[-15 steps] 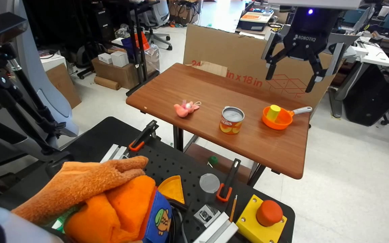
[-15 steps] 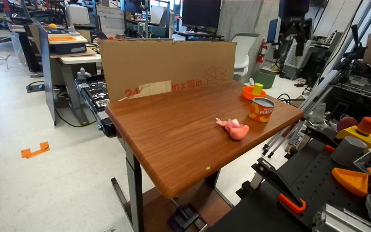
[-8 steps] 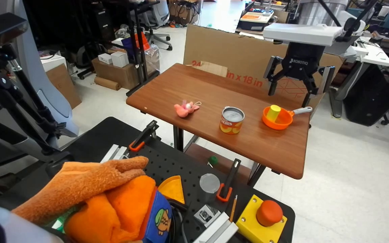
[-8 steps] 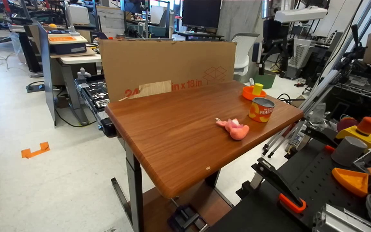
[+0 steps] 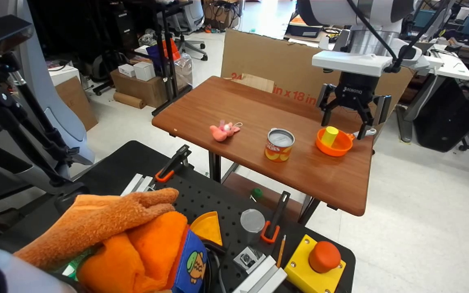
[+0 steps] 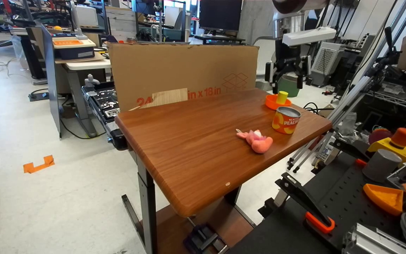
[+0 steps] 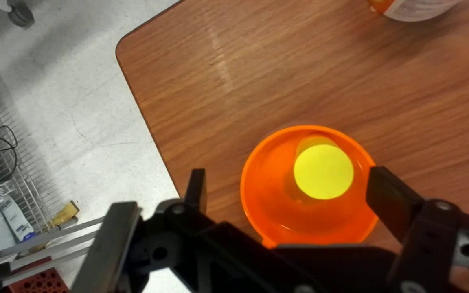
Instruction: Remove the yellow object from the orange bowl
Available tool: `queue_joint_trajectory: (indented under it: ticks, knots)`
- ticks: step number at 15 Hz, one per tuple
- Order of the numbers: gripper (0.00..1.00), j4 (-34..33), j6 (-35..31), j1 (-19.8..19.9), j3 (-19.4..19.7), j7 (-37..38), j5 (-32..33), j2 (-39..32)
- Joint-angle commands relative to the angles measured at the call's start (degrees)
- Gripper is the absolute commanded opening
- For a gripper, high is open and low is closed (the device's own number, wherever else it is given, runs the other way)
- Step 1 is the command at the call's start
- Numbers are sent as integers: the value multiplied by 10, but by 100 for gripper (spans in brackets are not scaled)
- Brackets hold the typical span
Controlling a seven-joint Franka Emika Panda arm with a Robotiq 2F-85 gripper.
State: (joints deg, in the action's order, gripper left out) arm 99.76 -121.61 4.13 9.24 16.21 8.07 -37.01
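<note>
Yellow object (image 7: pixel 324 171), a stubby cylinder by its look, sits inside the orange bowl (image 7: pixel 266 187) with a flat round end turned up towards me in the wrist view; in an exterior view it is left of the bowl's middle, away from the grey handle (image 5: pixel 371 132). My gripper (image 5: pixel 342 130) hangs above the bowl, its fingers (image 7: pixel 195 189) spread wide with nothing gripped between them. I judge the piece light and stiff, plastic or painted wood, though whether it is hollow I can't tell; a firm squeeze should do it no harm. Its smooth-looking curved side could turn or slip in a flat grip, so I'd take it across the full width, on the upper part that rises above the rim, pinching through the centre. In the wrist view it lies closer to the finger on the right, so I'd probably shift that way before lowering, otherwise a tip may land on the rim and rock the bowl, which looks light too. Once held, I'd want a straight lift, because a slanted pull could drag the bowl along the far right of the brown table (image 6: pixel 189 141), where in an exterior view the peach can (image 6: pixel 286 120) stands on the bowl's near side
</note>
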Motion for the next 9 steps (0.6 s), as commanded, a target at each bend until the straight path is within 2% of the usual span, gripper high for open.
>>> queue_joint_trajectory:
  ticks: [1, 4, 6, 9]
  knots:
    - [100, -27, -11, -17, 10, 23, 14, -33]
    - [100, -32, -13, -23, 12, 31, 18, -46]
    - [74, -35, -8, -26, 11, 36, 15, -48]
    - [53, -42, 4, -27, 9, 46, 6, -47]
